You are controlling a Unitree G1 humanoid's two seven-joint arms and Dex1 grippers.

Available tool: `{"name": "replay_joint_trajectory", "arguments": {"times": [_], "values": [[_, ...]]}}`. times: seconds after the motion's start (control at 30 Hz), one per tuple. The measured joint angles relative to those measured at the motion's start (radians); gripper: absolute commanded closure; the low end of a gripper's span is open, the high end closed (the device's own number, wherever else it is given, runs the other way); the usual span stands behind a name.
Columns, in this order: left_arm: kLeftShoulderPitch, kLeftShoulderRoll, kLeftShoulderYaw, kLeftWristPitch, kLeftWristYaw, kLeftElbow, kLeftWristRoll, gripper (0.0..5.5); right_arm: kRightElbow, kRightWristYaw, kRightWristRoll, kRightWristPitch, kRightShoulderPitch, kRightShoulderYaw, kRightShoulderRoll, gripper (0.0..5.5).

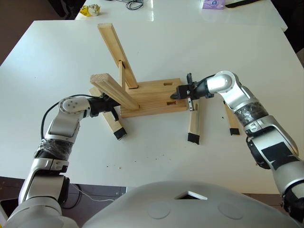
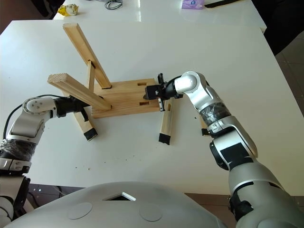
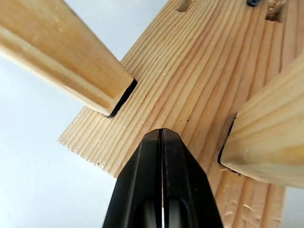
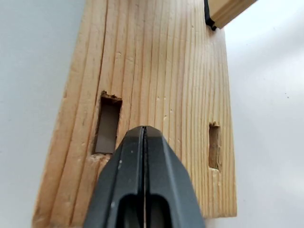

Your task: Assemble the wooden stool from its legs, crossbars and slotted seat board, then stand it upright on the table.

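The slotted seat board [image 1: 154, 100] lies flat at the table's middle. Two legs stand in its left slots: a tall leg [image 1: 116, 50] leans up and away, and a lower leg [image 1: 110, 89] slants out to the left. A thin crossbar [image 1: 122, 73] joins them. My left gripper [image 1: 113, 103] is shut and empty, its tips [image 3: 161, 131] over the board's left end between the two legs. At the board's right end, over two empty slots [image 4: 107, 126], my right gripper [image 1: 182, 92] is shut with nothing in it. Loose legs [image 1: 194, 124] lie in front of the board.
Another loose leg [image 1: 115, 124] lies under my left forearm, and a third loose piece [image 1: 232, 122] is partly hidden by my right arm. A yellow item [image 1: 90, 9], cables [image 1: 134, 4] and a purple packet [image 1: 212, 4] sit on the far table.
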Motion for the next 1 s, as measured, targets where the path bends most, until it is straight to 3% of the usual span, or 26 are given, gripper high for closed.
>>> {"name": "replay_joint_trajectory", "arguments": {"times": [0.5, 0.67, 0.83, 1.0], "values": [[-0.257, -0.095, -0.059, -0.148, 0.016, 0.385, 0.063, 5.50, -0.354, 0.089, 0.092, 0.208, 0.168, 0.009, -0.081, 5.46], [-0.262, -0.071, 0.014, -0.124, 0.078, 0.446, 0.066, 5.50, -0.335, 0.050, 0.121, 0.294, 0.164, -0.028, -0.046, 5.46], [-0.068, 0.108, 0.215, -0.018, 0.107, 0.207, 0.012, 5.50, -0.367, 0.021, 0.176, 0.389, 0.150, -0.129, -0.057, 5.46], [0.247, 0.196, 0.344, 0.142, 0.033, -0.158, -0.080, 5.50, -0.353, -0.053, 0.194, 0.422, 0.156, -0.172, -0.053, 5.46]]}}
